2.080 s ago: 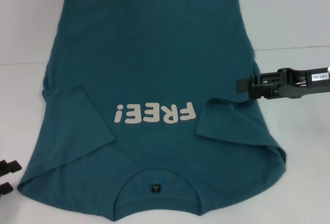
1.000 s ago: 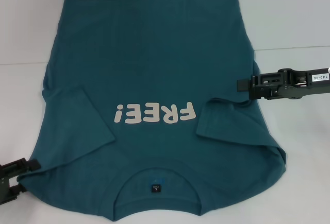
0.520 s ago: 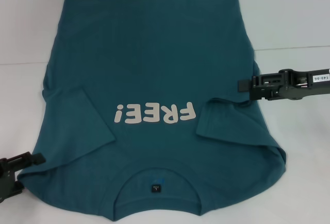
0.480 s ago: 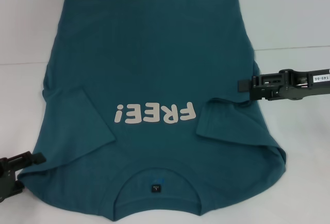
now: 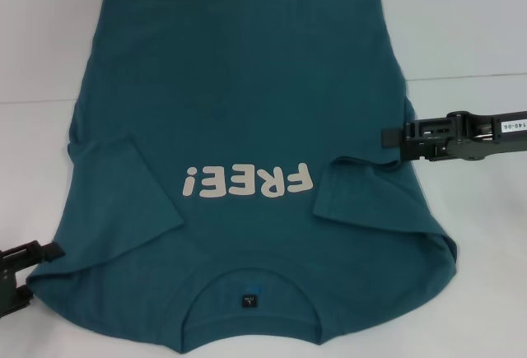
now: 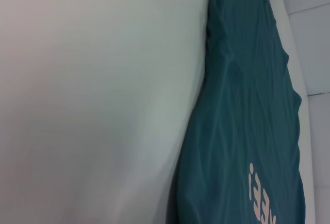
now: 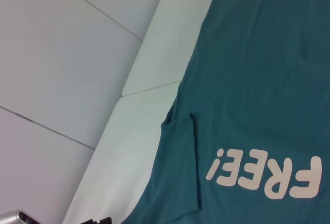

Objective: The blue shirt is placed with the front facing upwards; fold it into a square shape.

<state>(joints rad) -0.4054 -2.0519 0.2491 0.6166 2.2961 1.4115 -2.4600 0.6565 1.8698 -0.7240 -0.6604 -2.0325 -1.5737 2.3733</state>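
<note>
The blue shirt (image 5: 239, 86) lies flat and face up on the white table (image 5: 469, 29). Its collar (image 5: 247, 329) is nearest me, and the cream "FREE!" lettering (image 5: 249, 183) reads upside down. Both sleeves are folded inward over the chest, one on the left (image 5: 123, 185) and one on the right (image 5: 370, 193). My left gripper (image 5: 29, 274) is open at the near left, just beside the shirt's shoulder edge, with nothing in it. My right gripper (image 5: 385, 137) hovers at the shirt's right edge, level with the lettering. The left wrist view shows the shirt (image 6: 242, 105). It also fills about half of the right wrist view (image 7: 258, 80).
Bare white tabletop (image 6: 93, 105) flanks the shirt on both sides. A seam between table panels (image 5: 469, 76) runs behind my right arm. The shirt's hem reaches near the far edge of the head view.
My left gripper came in from the lower left to the shirt's shoulder edge, then drew back slightly. The right gripper barely moved. The shirt has not moved.
</note>
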